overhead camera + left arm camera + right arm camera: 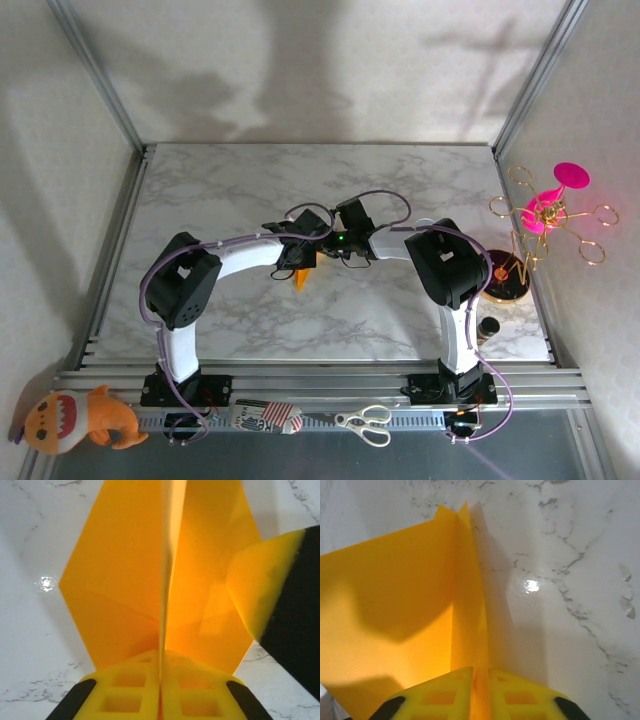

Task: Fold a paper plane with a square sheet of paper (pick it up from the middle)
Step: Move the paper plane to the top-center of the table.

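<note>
The square sheet of paper is folded into an orange-yellow paper plane (301, 277) with a lengthwise centre crease, held just above the marble table (200, 190) at its middle. In the left wrist view the paper plane (120, 575) spreads two wings from an upright keel. My left gripper (161, 680) is shut on that keel. One of the right gripper's fingers (265, 590) shows at the right edge. In the right wrist view the paper plane (395, 595) stands in the narrow gap of my right gripper (480, 680), whose jaws are slightly parted around the fold. From above, the left gripper (300, 252) and the right gripper (335, 245) meet over the paper.
A gold wire stand with a pink disc (548, 215) and a dark round base (505, 275) stand at the right edge, with a small bottle (488, 328) nearby. Scissors (365, 422), a striped object (265, 415) and a plush toy (75, 418) lie along the near rail.
</note>
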